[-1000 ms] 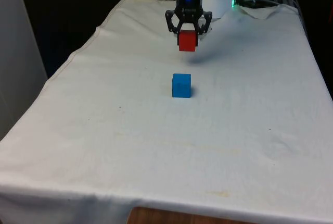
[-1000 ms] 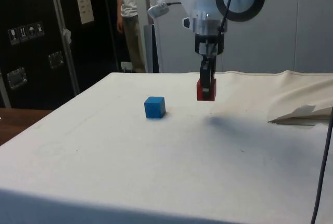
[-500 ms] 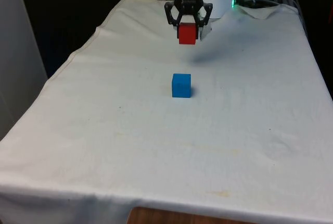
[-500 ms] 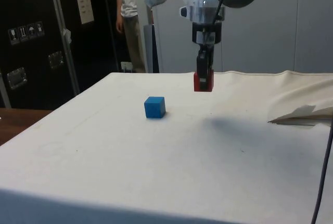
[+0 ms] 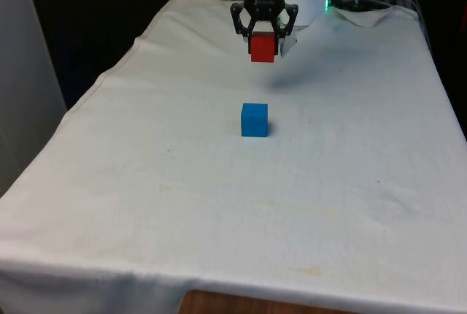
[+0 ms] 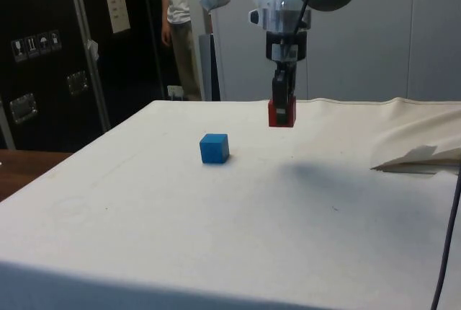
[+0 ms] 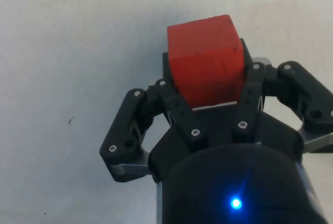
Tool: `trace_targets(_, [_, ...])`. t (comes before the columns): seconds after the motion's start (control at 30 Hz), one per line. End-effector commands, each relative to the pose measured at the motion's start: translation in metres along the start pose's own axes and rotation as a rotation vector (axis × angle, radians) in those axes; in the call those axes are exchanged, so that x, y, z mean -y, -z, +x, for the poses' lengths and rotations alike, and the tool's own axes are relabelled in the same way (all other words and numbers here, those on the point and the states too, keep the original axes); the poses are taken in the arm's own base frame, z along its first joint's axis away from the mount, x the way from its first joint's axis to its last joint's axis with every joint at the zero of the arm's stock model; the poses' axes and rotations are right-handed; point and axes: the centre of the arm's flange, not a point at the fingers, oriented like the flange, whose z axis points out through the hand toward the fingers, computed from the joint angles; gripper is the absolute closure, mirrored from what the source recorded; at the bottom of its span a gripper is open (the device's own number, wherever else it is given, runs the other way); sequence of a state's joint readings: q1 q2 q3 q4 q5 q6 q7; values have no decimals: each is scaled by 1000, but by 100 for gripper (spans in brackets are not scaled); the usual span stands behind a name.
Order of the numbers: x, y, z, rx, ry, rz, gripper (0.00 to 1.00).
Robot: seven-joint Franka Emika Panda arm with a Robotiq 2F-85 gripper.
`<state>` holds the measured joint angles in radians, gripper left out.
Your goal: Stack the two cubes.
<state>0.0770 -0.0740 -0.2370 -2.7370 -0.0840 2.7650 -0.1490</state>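
The red cube (image 5: 263, 47) is clamped between the two fingers of the black gripper (image 5: 263, 36) and hangs in the air above the white cloth (image 5: 219, 204), clear of the table surface. In the side view the red cube (image 6: 282, 114) sits at the very tip of the gripper (image 6: 282, 108), its lower part sticking out below the fingertips, with the cloth (image 6: 180, 238) well beneath it. From the wrist, the red cube (image 7: 206, 57) fills the space between the fingers, which press on two opposite faces; the gripper (image 7: 205, 86) holds it squarely, with the cloth (image 7: 78, 52) visible past it.

The blue cube (image 5: 254, 120) rests on the cloth nearer the camera than the red one in the front view, almost in line with it and a touch toward the front view's left. The two cubes are apart, not touching. In the side view the blue cube (image 6: 214, 148) lies to the left of the held cube and lower, flat on the cloth.

A crumpled fold of cloth (image 6: 410, 157) rises at the side view's right. A person (image 6: 176, 7) stands beyond the table by the dark cabinets (image 6: 43, 58).
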Motion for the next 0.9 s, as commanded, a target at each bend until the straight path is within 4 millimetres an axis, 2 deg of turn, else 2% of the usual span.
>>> trace_targets(0.0, [-1, 0, 1, 0, -5, 3, 100])
trace_targets(0.13, [-3, 1, 9, -5, -13, 5, 100])
trace_targets(0.17, [-3, 2, 6, -8, -9, -2, 100])
trace_targets(0.33, [-6, 0, 26, -10, -15, 3, 100])
trace_targets(0.5, [-11, -2, 35, -16, -17, -15, 100])
trace_targets(0.7, [-12, -2, 56, -15, -22, -1, 100])
trace_targets(0.73, [-15, -2, 54, -18, -22, -16, 100])
trace_targets(0.87, [-13, -3, 71, -15, -24, -3, 100])
